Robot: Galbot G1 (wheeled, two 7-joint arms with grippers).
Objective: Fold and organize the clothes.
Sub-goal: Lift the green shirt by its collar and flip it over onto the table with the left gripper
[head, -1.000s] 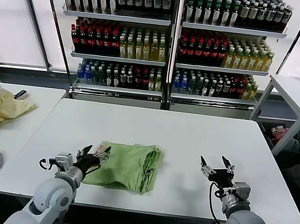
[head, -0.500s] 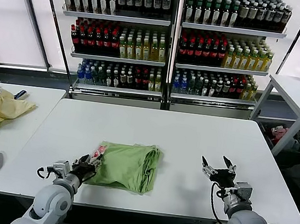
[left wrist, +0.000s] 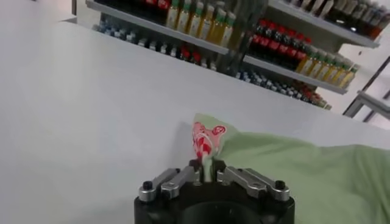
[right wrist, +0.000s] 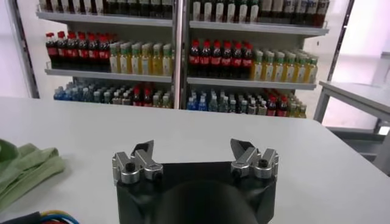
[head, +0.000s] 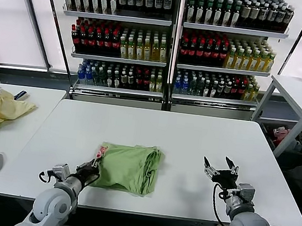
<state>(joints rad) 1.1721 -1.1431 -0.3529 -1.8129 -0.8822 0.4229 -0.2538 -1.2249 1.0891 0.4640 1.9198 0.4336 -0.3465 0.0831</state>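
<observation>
The light green short-sleeved polo shirt [head: 127, 167], lying folded near the front edge of the white table [head: 192, 140], now has its printed corner pinched in the left gripper [left wrist: 205, 173], whose fingers have just closed from wide apart. That grip suggests another fold or a drag to tidy it is about to start, while the right gripper [head: 219, 168] waits with its fingers apart, well clear to the shirt's right.

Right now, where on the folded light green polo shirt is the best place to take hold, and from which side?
Judging by its pose, grip the light green polo shirt at its left corner by the red-and-white printed patch, coming from the robot's left. That loose edge sticks out, and the left hand is already shut on it there.
</observation>
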